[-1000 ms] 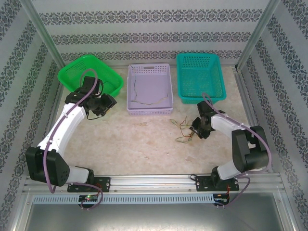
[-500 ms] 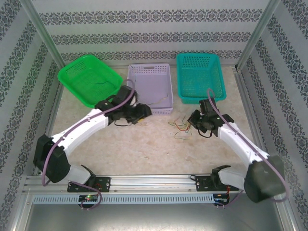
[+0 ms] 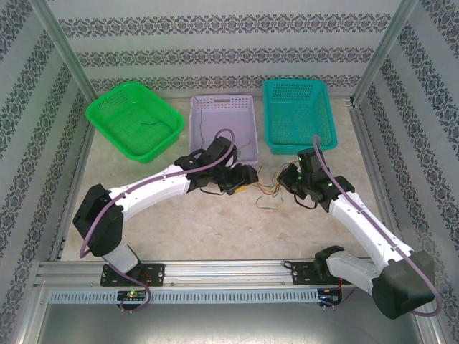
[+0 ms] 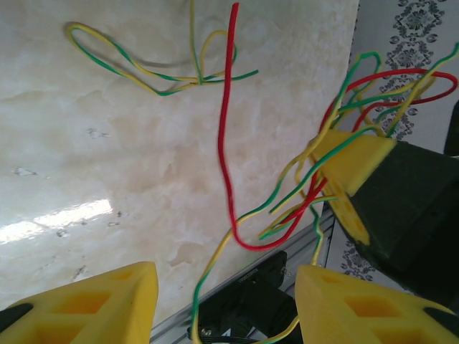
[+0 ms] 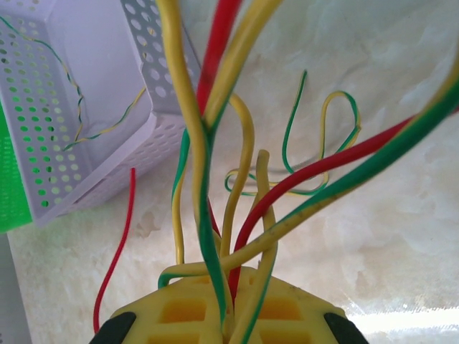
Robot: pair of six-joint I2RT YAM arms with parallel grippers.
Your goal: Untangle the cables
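Two arms: left arm (image 3: 143, 190) and right arm (image 3: 366, 222) rise from the near rail and bend toward the middle of the table (image 3: 215, 215).
Right gripper (image 5: 226, 312): jaws pressed together on a bundle of the cables (image 5: 206, 154); red, yellow and green strands fan out from the pinch.
Left gripper (image 4: 222, 308): jaws part open, pinching nothing; a yellow-green strand hangs down between them. It faces the right gripper, close by.
Cables: clamped end lifted off the table, between the two grippers; a few strands lie flat on the table just beyond.
Lilac basket (image 3: 222, 104): behind the grippers, middle of three; one more yellow-green cable lies inside.
Green basket (image 3: 115, 100): far left, tilted askew, a thin dark cable inside.
Teal basket (image 3: 299, 89): far right, against the back wall.
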